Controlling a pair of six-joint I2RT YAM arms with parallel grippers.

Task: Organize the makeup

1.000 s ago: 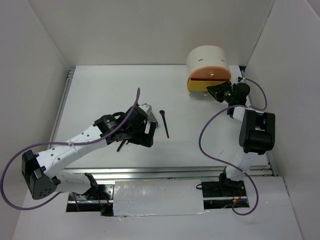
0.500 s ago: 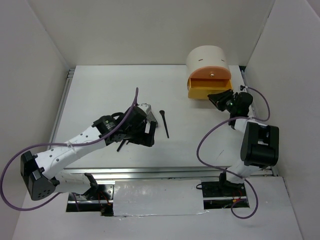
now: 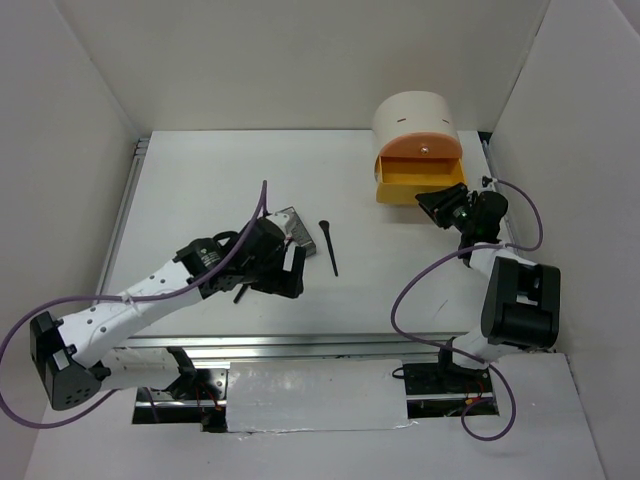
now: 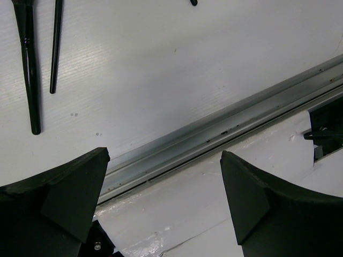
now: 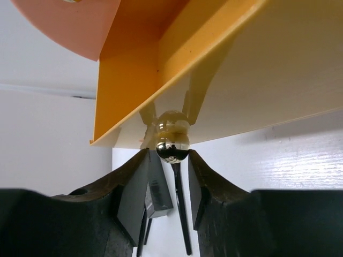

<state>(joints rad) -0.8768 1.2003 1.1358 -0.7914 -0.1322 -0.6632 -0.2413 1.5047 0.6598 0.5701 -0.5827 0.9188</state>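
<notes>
Along the table's near edge runs a metal rail (image 4: 214,134). Just beyond it the left gripper (image 4: 164,160) hangs over the white table (image 3: 200,180), its 2 fingers spread wide, holding nothing. The makeup lies mid-frame in the top view: a black brush (image 3: 328,246), a dark grey box (image 3: 296,220) at the gripper's far side, and a black stick (image 3: 240,294) beside the arm. Bare table stretches left and far. At upper right the yellow drawer (image 3: 400,193) stands pulled out of the cream box (image 3: 412,115). The right gripper (image 5: 169,160) brackets its silver knob (image 5: 172,145), fingers close on either side. I cannot tell whether they press it.
</notes>
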